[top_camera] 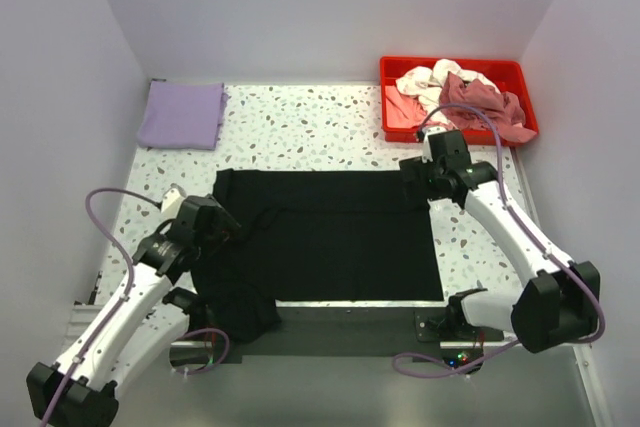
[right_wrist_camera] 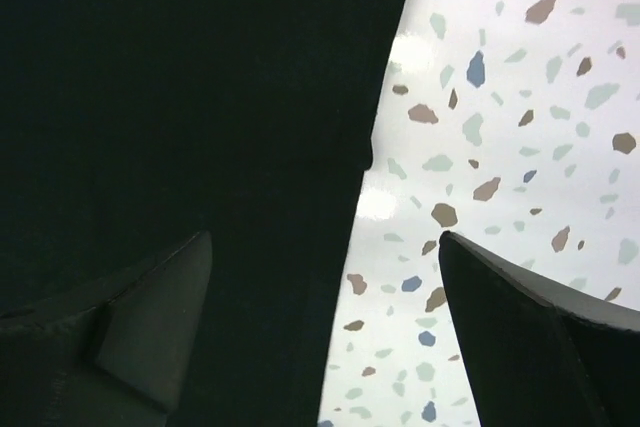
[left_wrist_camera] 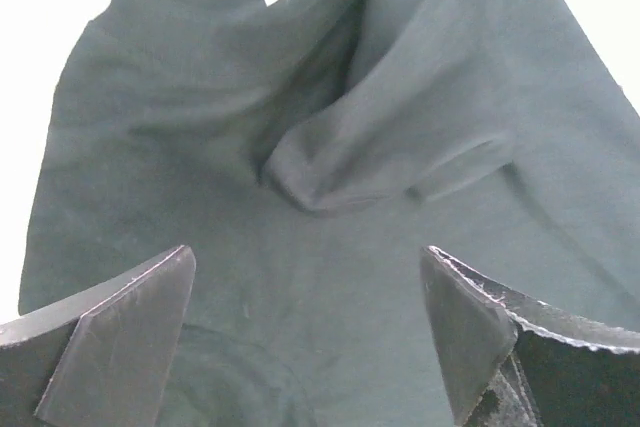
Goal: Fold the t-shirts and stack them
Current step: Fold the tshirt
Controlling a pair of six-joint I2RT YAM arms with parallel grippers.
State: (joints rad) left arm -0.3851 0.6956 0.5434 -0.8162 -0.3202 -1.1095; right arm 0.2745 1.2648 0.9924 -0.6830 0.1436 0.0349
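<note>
A large black t-shirt (top_camera: pixel 330 237) lies spread on the table's middle, its left side bunched and hanging over the near edge. My left gripper (top_camera: pixel 222 225) is open over its rumpled left part; the left wrist view shows folded cloth (left_wrist_camera: pixel 380 147) between wide fingers (left_wrist_camera: pixel 130 337). My right gripper (top_camera: pixel 415 179) is open above the shirt's far right corner, straddling its edge (right_wrist_camera: pixel 370 157) in the right wrist view. A folded lavender shirt (top_camera: pixel 182 115) lies at the far left. Pale pink, white (top_camera: pixel 428 80) and dusty-rose (top_camera: pixel 480 102) shirts lie crumpled in the tray.
A red plastic tray (top_camera: pixel 395 127) stands at the far right corner. White walls close in the left, back and right sides. Speckled tabletop (top_camera: pixel 310 127) shows between the lavender shirt and the tray. Purple cables loop beside both arms.
</note>
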